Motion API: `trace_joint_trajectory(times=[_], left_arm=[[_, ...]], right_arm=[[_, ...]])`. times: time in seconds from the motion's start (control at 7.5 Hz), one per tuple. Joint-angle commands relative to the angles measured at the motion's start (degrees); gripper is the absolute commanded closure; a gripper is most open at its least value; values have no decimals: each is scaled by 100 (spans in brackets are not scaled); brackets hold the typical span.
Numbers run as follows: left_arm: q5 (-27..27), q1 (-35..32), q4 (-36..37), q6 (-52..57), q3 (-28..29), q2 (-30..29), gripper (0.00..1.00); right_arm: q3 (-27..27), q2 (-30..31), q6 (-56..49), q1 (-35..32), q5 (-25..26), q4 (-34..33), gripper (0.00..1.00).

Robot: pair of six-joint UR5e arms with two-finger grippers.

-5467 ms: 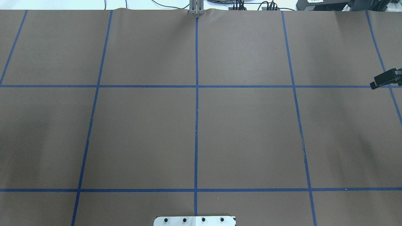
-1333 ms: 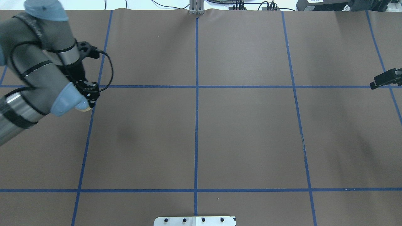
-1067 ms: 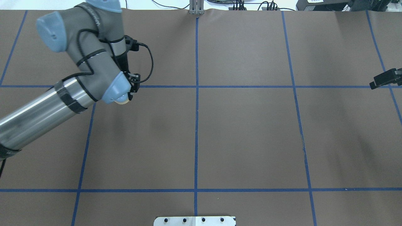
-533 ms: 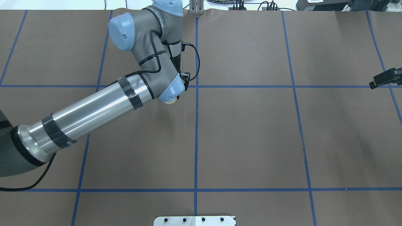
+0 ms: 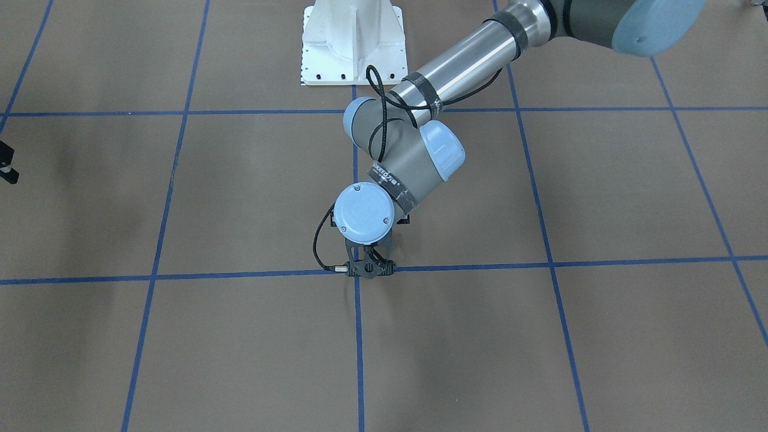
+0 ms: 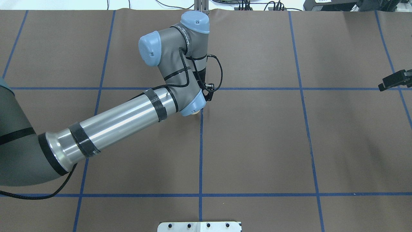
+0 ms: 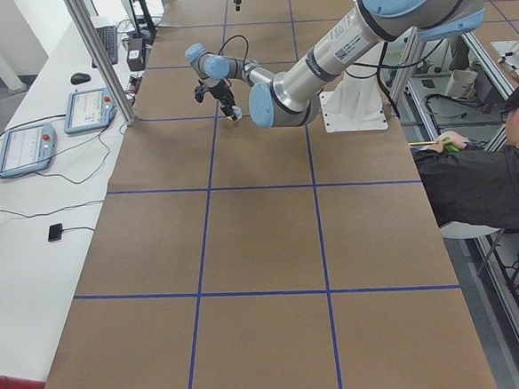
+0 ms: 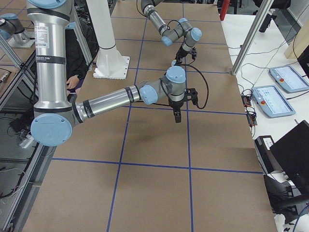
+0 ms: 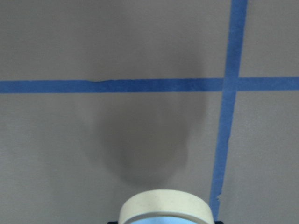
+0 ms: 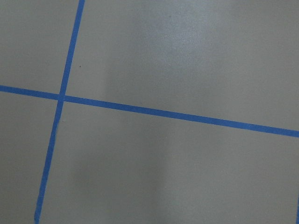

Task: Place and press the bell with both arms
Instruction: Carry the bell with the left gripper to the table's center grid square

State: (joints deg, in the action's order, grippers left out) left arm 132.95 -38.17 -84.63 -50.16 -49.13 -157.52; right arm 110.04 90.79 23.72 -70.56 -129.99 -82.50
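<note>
- Your left fingers point(image 7: 228, 103) are gripping the small light-blue dome-shaped desk bell with the cream base rim point(image 9: 166, 207). It is sitting right at their tips, lifted off the brown paper-covered counter point(image 6: 257, 145).
- The bell's cream rim is facing down toward the counter, so its axis is running upright, in line with the fingers. The button side is hidden up between them.
- The relation you are working with is straight down. The counter is lying directly beneath the fingers, and the bell's dark shadow point(image 9: 145, 149) is falling just ahead of it. The crossing of blue tape lines point(image 9: 229, 84) is lying just beside that shadow. I judge the coming move to be setting the bell down and letting it go.
- Your right fingers point(image 6: 392, 81) are hanging well apart from the bell, out toward the counter's far side. I cannot tell whether they are wide or narrow.
- So your silver-and-grey left arm point(image 6: 119, 120) is the nearer one by far. The right fingers are going to need a long reach across toward the left fingers before any press.
</note>
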Motion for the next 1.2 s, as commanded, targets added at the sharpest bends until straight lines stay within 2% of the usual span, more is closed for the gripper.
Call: trace_joint_trajectory(times=[0.0,0.27,0.4,0.53,0.8,1.07], left_arm=[[-6,81,-490,-151,236,-33,73],[-6,90,-853,-248,360,-42,48],[-6,90,-853,-240,360,-42,21],[-15,90,-853,-266,334,-60,0],[-23,73,-819,-353,247,-86,0],[-120,-312,-504,-267,-279,-34,0]], right_arm=[[0,0,1,-2,0,-3,0],[0,0,1,-2,0,6,0],[9,0,1,-2,0,6,0],[0,-9,1,7,0,6,0],[9,-44,1,7,0,-3,0],[9,-367,-25,-2,-105,-12,0]])
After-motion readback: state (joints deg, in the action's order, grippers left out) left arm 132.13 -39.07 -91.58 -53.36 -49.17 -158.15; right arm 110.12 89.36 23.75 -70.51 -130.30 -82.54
